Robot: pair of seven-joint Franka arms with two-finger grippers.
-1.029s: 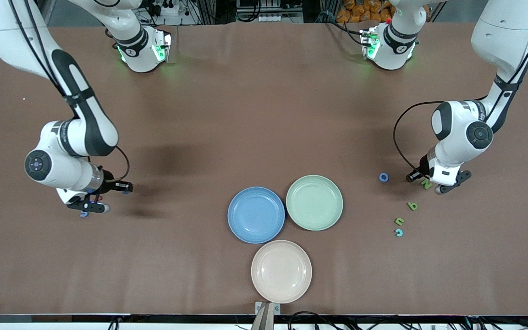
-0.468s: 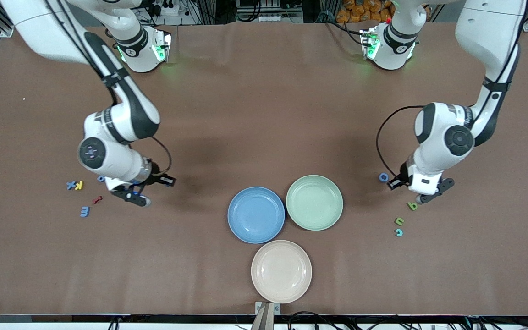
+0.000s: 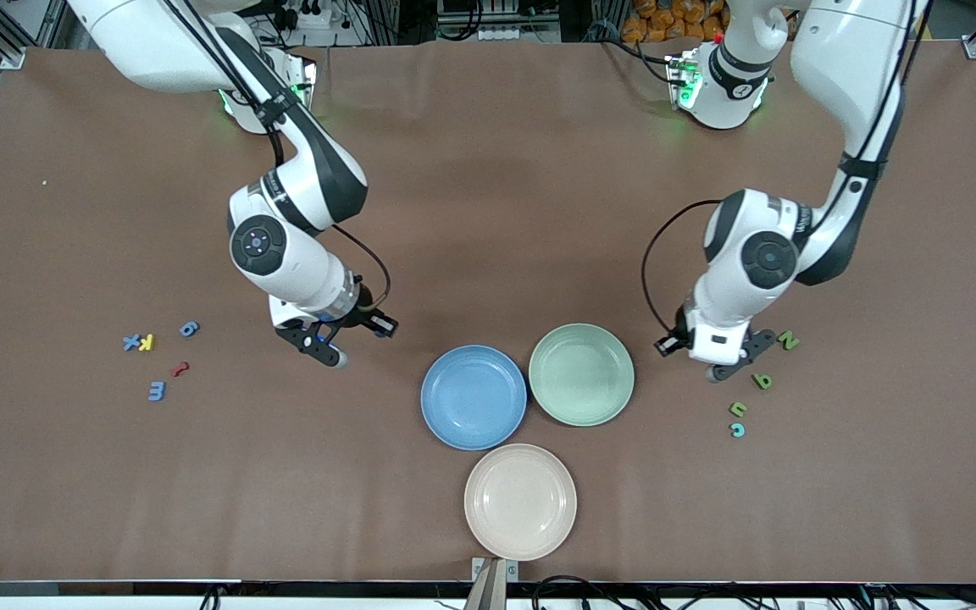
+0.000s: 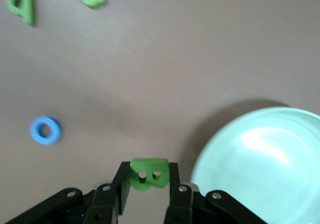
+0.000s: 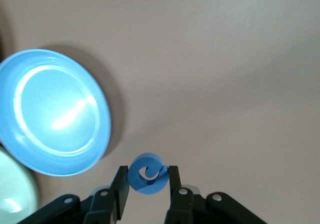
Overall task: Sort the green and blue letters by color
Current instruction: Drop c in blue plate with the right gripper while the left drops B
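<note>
front view: i see the right gripper (image 3: 324, 346) up over bare table at about 10 o'clock from the blue plate (image 3: 474, 396). the left gripper (image 3: 721, 358) hangs over the table at 3 o'clock from the green plate (image 3: 581, 374). green letters lie at the left arm's end: an n (image 3: 787, 340), a q-like piece (image 3: 762, 380) and a u (image 3: 738, 408), plus a teal c (image 3: 737, 429). at the right arm's end i see a blue x (image 3: 130, 342), blue 6 (image 3: 188, 329) and blue 3 (image 3: 156, 390) (a yellow k (image 3: 146, 342) and red squiggle (image 3: 180, 368) sit among them). a beige plate (image 3: 520, 501) is nearest the camera.

left wrist view: the fingers (image 4: 121, 188) pinch a green letter (image 4: 148, 173); a blue ring (image 4: 45, 130) lies on the table.

right wrist view: the fingers (image 5: 120, 188) pinch a blue curled letter (image 5: 148, 174).
</note>
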